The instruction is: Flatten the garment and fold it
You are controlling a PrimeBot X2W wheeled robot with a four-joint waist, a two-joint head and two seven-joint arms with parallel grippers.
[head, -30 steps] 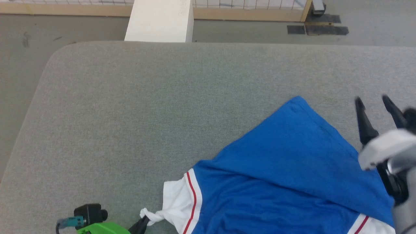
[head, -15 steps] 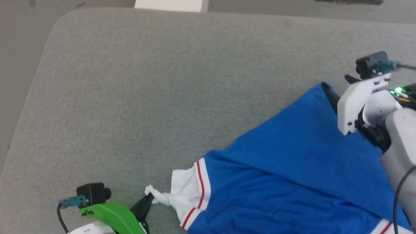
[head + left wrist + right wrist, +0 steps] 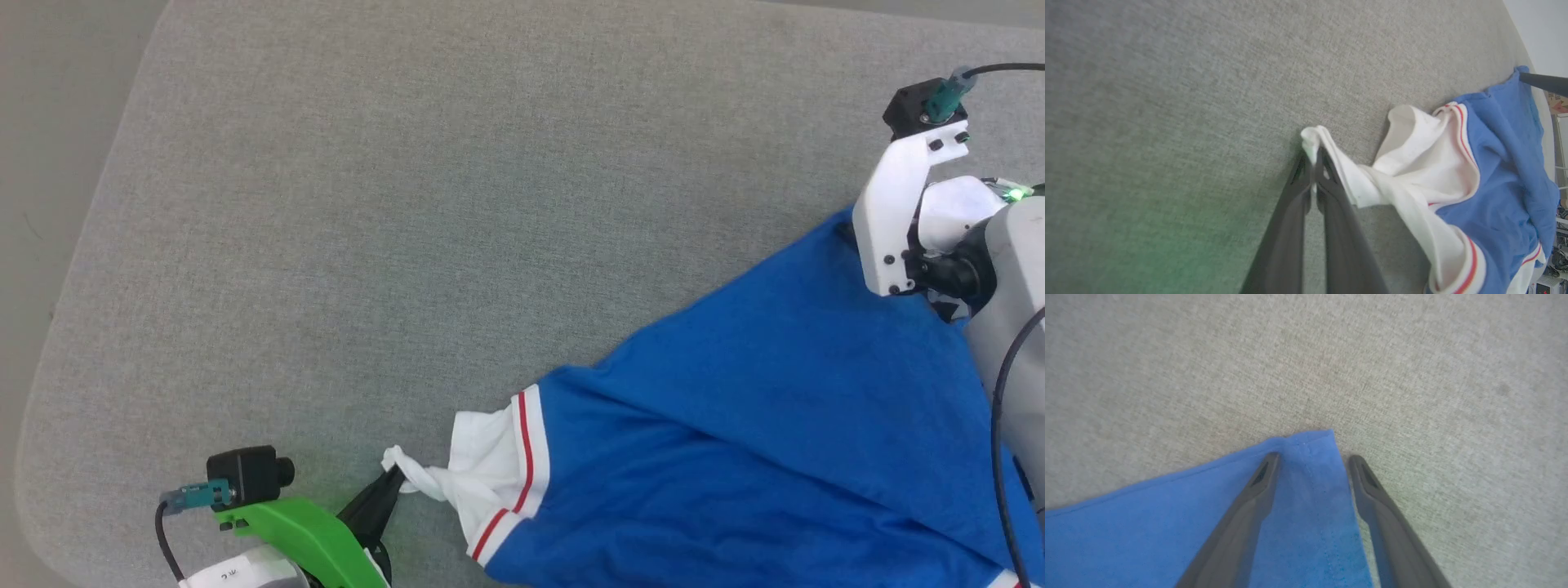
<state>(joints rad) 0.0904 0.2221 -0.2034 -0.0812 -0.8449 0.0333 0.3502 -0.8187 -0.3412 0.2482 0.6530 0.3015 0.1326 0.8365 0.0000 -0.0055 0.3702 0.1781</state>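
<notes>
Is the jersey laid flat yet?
No. The jersey lies creased, blue cloth folded over itself, one white end twisted in the shut left gripper.

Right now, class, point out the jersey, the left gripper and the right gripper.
jersey (image 3: 775, 425), head view, blue body.
left gripper (image 3: 1312, 154), left wrist view, shut fingertips on white cloth.
right gripper (image 3: 1314, 457), right wrist view, between open fingertips.

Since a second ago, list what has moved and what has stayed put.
The right gripper swung from beside the garment onto its far blue corner, jaws open, one over the cloth and one over the table. The head camera tipped down, so the table only seems to shift. Unchanged: the left gripper stays shut on the white sleeve tip.
</notes>
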